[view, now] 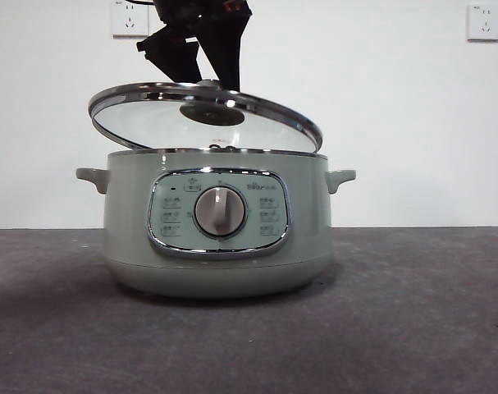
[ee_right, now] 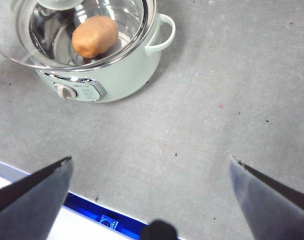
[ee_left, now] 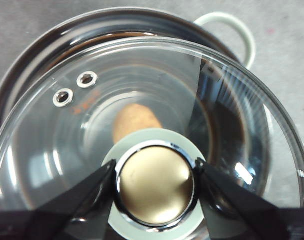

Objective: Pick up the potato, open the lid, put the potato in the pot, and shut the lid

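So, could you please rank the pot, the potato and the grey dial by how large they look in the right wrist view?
1. The pot, clearly the largest.
2. The potato, lying inside the pot under the raised lid.
3. The grey dial, plainly the smallest.

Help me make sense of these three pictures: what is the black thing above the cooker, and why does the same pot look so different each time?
This is a two-armed robot at a grey table, and each arm ends in a two-jawed gripper. One picture comes from a low camera in front; the other two from cameras on the arms' wrists, looking down.

The black shape is the left gripper. Its jaws are shut on the knob of the glass lid, which it holds tilted just above the green pot, with one edge down at the rim.

Through the glass you can see the potato already lying inside the pot.

The right gripper hangs open and empty over bare table, off to one side of the pot.
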Robot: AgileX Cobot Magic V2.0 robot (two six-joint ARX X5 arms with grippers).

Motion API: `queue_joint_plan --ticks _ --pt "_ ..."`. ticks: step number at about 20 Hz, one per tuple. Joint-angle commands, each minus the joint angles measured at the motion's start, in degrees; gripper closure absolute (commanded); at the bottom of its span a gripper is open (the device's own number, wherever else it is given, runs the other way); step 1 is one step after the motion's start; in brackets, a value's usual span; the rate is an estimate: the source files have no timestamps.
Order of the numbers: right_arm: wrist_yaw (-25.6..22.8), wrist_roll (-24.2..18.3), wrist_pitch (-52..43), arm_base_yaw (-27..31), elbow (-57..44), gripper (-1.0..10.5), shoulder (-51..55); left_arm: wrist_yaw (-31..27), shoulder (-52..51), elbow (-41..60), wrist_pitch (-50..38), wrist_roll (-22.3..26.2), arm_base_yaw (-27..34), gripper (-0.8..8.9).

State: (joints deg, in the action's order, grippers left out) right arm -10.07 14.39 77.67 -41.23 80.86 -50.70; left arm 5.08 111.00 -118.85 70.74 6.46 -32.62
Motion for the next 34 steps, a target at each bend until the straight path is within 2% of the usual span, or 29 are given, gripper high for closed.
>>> queue_joint_plan --ticks 1,15,28,29,30,33,34 --pt "0.0 0.6 1.2 -0.1 -0.6 2.2 0.1 -2.0 0.8 -0.8 -0.9 0.4 -0.1 8.26" --pt "-1.6 -0.9 1.2 -0.1 -0.6 2.2 0.1 -2.0 3.8 -0.8 -4.9 0.4 0.0 8.26" --pt "-1.6 -1.5 1.2 0.0 -0.6 2.2 0.1 -0.2 6.7 -0.8 -2.4 -0.2 0.0 8.12" --pt "-1.6 -1.5 1.2 -0.1 -0.6 2.2 0.1 -0.2 6.7 -0.8 -1.9 -0.3 0.3 7.88" --pt "-1.6 -1.5 1.2 -0.1 -0.6 2.2 0.1 -0.2 6.7 -0.8 -1.3 -0.3 0.5 6.77" --pt "-2.2 -1.5 1.2 -0.1 -0.6 2.2 0.1 0.6 6.6 -0.8 -2.2 -1.2 0.8 1.76" --pt "-2.9 -1.5 1.2 -0.1 -0.6 2.2 0.1 1.4 6.4 -0.8 -2.9 -2.1 1.2 0.97"
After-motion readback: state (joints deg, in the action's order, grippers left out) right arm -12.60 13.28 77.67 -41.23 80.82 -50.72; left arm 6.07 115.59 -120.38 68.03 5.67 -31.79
